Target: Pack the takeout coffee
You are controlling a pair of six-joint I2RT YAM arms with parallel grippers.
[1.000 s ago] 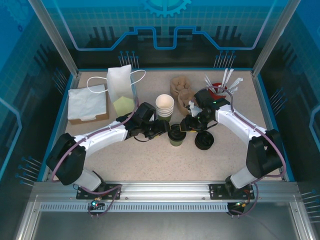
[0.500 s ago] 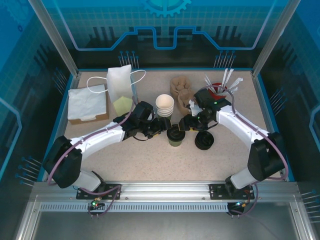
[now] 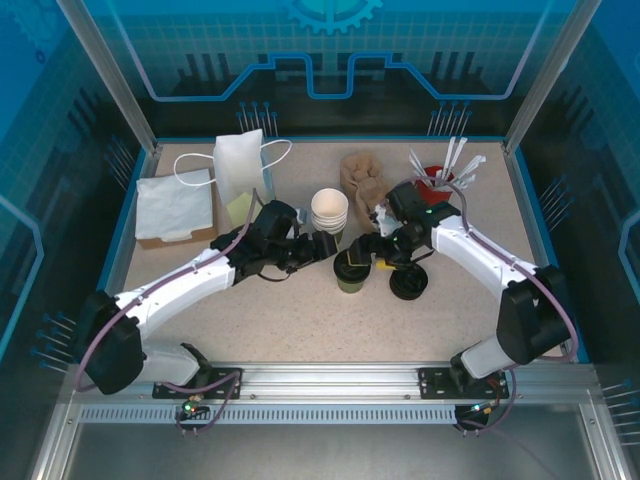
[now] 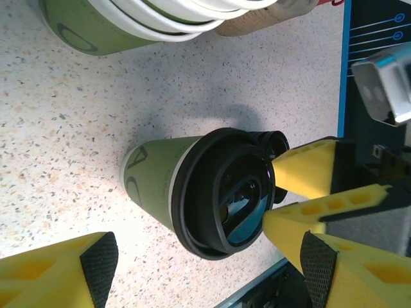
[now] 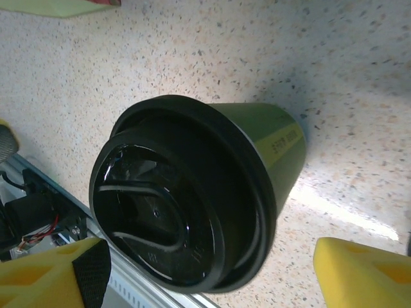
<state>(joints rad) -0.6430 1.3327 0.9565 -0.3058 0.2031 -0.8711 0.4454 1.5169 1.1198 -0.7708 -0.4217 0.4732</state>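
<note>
the lidded coffee cup (image 3: pixel 352 272) stands at the centre of the frame, so packing looks next: one pincer must close on it and lift it, likely toward the paper bag (image 3: pixel 240 165) at upper left. both arms reach inward. the left pincer (image 3: pixel 324 246) and right pincer (image 3: pixel 374 250) flank the cup, released and grasping nothing.

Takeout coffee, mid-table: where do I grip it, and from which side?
Grip the olive paper wall of the takeout coffee, below its black lid, coming in level from its left. It stands upright and round, so jaws can span the wall; a pinch on the lid might pop it. The cup stack stands behind, loose lids to its right.
</note>
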